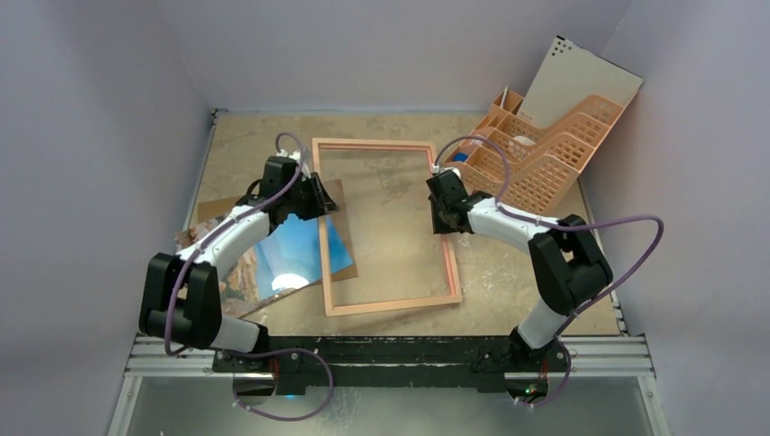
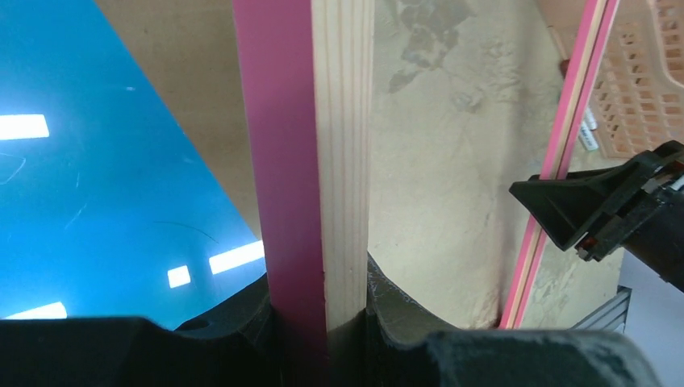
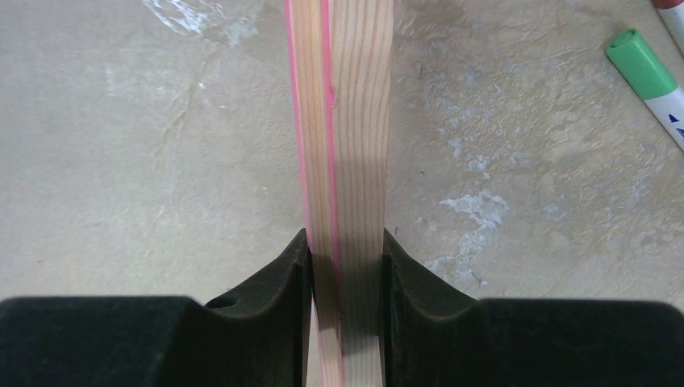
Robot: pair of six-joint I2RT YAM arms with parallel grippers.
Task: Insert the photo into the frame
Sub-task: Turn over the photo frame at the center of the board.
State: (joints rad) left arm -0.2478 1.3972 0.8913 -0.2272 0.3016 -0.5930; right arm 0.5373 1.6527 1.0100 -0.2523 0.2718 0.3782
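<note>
The frame (image 1: 390,304) is tilted over the table's middle, its left side lifted, pale peach-wood side up, held by both grippers. My left gripper (image 1: 320,195) is shut on its left rail, which shows pink and wood in the left wrist view (image 2: 314,161). My right gripper (image 1: 442,202) is shut on its right rail, seen edge-on in the right wrist view (image 3: 345,145). The photo (image 1: 295,254), blue sky up, lies left of the frame on a brown backing board (image 1: 213,211); the frame's left rail overlaps its right edge. It fills the left of the left wrist view (image 2: 89,177).
A peach plastic desk organiser (image 1: 545,150) stands at the back right with a beige board (image 1: 581,82) leaning behind it. A green-capped marker (image 3: 645,68) lies on the table right of the right rail. Walls close in the table on three sides.
</note>
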